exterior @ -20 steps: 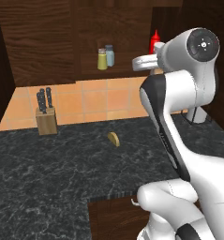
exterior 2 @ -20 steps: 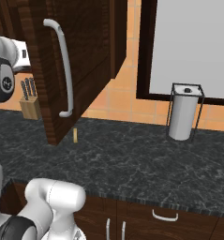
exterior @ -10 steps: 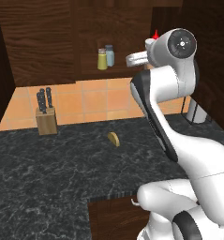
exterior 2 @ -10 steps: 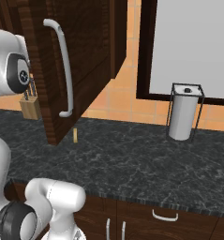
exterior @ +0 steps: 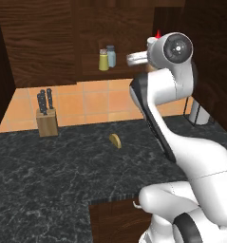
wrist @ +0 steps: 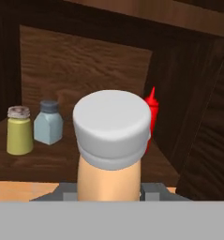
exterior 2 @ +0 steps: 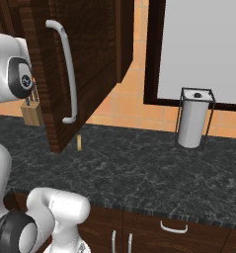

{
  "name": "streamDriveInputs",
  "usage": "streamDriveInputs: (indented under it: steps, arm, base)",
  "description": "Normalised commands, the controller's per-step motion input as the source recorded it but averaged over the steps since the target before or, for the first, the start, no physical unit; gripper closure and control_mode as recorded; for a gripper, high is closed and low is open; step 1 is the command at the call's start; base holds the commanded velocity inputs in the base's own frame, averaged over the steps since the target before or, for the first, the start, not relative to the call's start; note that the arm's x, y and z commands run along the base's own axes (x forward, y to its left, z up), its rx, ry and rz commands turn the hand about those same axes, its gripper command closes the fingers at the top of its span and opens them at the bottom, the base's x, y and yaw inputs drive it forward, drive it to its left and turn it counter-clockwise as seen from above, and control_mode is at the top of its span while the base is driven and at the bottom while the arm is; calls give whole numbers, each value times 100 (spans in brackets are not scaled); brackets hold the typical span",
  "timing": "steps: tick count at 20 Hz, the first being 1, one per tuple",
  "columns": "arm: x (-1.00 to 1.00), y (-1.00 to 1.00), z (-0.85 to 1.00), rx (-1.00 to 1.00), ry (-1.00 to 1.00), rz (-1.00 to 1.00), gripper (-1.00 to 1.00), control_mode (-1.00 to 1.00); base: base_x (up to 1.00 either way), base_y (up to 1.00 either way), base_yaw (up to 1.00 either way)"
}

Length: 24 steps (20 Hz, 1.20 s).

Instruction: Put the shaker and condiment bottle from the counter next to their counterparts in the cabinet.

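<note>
The condiment bottle (wrist: pixel 111 145), pale orange with a light grey cap, stands upright close in the hand view, and my gripper (wrist: pixel 108 191) is shut on its body. It hangs in front of the cabinet shelf (wrist: pixel 48 161). On that shelf stand the yellow-green shaker (wrist: pixel 18 130) (exterior: pixel 103 60) and, right beside it, the pale blue-grey shaker (wrist: pixel 48 123) (exterior: pixel 111 56). The red squeeze bottle (wrist: pixel 153 112) is partly hidden behind the held bottle's cap; its nozzle tip (exterior: pixel 158 34) peeks over my wrist in the left base view. The black counter (exterior: pixel 48 175) lies below.
The open cabinet door (exterior 2: pixel 85 64) with its long handle hangs over the counter to my right. A knife block (exterior: pixel 46 121) (exterior 2: pixel 30 111) stands by the tiled wall, a small tan item (exterior: pixel 115 140) lies mid-counter, and a paper towel holder (exterior 2: pixel 193 118) stands to the right.
My arm has swung left toward the cabinet shelf, carrying the condiment bottle. The things on the shelf and the counter have not moved.
</note>
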Motion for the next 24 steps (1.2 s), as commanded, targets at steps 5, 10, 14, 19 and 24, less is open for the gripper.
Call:
streamDriveInputs:
  steps: [5, 10, 14, 19, 24]
  arm:
    - [28, 0, 0, 6, 0, -9, 100, -100]
    - [23, 0, 4, 10, 0, -12, 100, -100]
    - [43, 0, 5, 11, 8, -14, 100, -100]
    - [35, 0, 0, 5, 8, -10, 100, -100]
    - [30, -1, 0, 0, 0, -8, 100, -100]
  base:
    - [0, 0, 0]
    - [0, 0, 0]
    - [0, 0, 0]
    - [0, 0, 0]
    - [0, 0, 0]
